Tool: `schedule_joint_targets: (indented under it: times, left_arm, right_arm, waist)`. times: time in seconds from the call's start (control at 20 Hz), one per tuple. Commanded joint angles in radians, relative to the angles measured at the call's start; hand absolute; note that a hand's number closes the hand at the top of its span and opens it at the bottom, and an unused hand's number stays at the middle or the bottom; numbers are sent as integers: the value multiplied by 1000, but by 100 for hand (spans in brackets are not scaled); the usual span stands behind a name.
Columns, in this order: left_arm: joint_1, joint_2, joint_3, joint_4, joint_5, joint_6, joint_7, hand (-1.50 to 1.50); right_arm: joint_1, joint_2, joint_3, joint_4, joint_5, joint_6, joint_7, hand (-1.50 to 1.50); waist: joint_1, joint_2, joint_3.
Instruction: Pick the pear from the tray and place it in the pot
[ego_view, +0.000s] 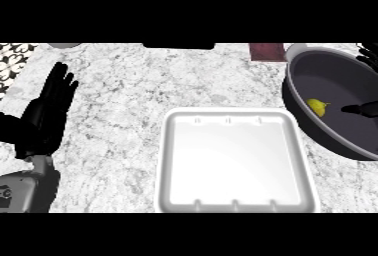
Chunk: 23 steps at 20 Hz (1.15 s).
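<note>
The small yellow pear lies inside the dark grey pot at the right of the head view, on the pot's floor near its left wall. My right hand shows only at the right edge over the pot: its thumb points left towards the pear with a small gap between them, and its fingers spread apart higher up, so the hand is open and holds nothing. The white tray sits in the middle of the counter with nothing in it. My left hand rests open at the left, fingers up.
A dark red block and a black object lie along the counter's far edge. A patterned surface shows at the top left corner. The pot's rim stands close to the tray's right side.
</note>
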Motion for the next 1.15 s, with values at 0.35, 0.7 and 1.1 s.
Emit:
schedule_joint_targets:
  times: [0.35,0.7,1.1]
  left_arm:
    - [-6,-7,-25,-39,-19,5,31,0]
    - [-2,-9,-4,14,-6,-12,-14,0]
    - [-1,-12,-1,19,6,-23,-18,0]
  right_arm:
    - [16,-241,-73,79,-73,300,-12,-150]
    - [76,-265,-73,67,-84,339,-35,-150]
    - [100,-298,-69,43,-100,370,-20,-150]
  waist:
    - [6,4,4]
    - [9,14,6]
    - [10,13,7]
